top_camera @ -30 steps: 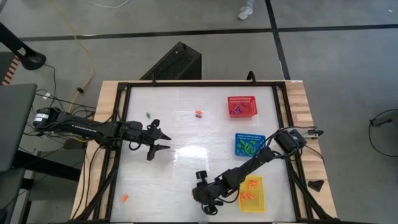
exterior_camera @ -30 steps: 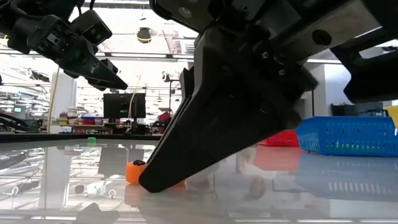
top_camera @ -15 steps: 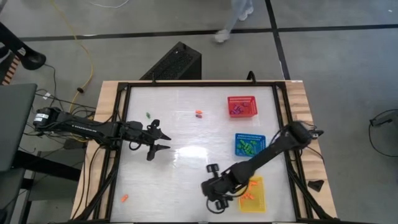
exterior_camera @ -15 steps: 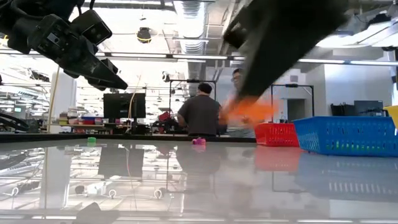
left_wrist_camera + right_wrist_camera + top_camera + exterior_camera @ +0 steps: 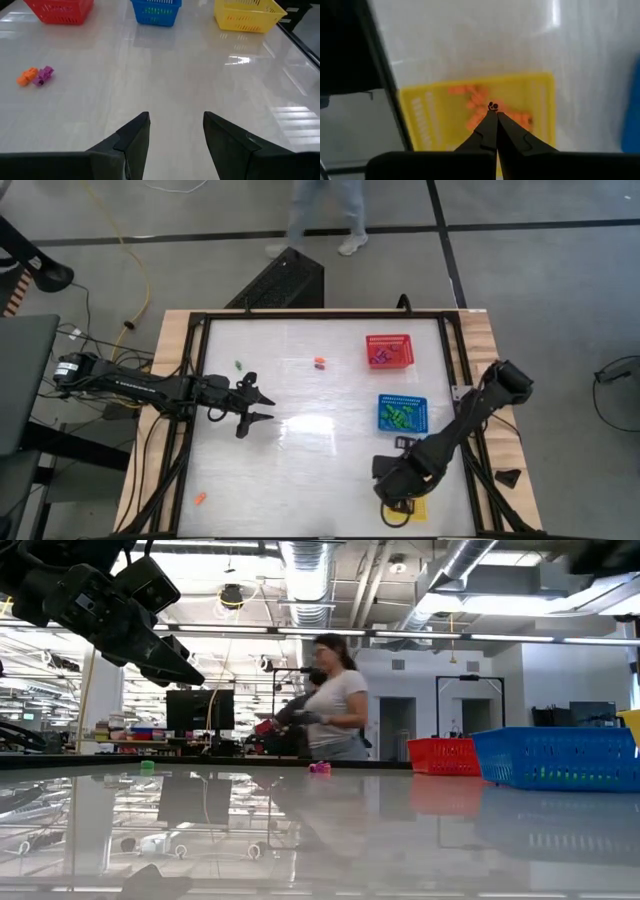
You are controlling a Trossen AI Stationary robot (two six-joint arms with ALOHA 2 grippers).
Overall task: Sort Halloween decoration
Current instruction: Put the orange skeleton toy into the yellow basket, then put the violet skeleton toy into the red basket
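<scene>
Behind the white tabletop (image 5: 310,470) lay a bright workshop with ceiling lights and monitors, and a person (image 5: 333,700) stood past the far edge.

The right gripper (image 5: 494,116) hung above the yellow basket (image 5: 430,112) at the near right corner. Its fingers were pressed together, and a small orange trinket (image 5: 493,105) showed at their tips; whether it was pinched there or lay among the other orange pieces (image 5: 470,92) in the basket could not be told.

The left gripper (image 5: 264,407) hovered above the left half of the tabletop, its fingers (image 5: 134,137) spread apart with nothing between them.

Along the right edge, beyond the yellow basket, stood the blue basket (image 5: 402,413) with green pieces inside, and farther back the red basket (image 5: 389,351) with purple ones.

Loose decorations lay on the bare surface: an orange piece (image 5: 27,76) touching a purple piece (image 5: 44,75) near the middle of the far edge, a green one (image 5: 239,365) toward the far left corner, and another orange one (image 5: 200,499) near the near left corner.
</scene>
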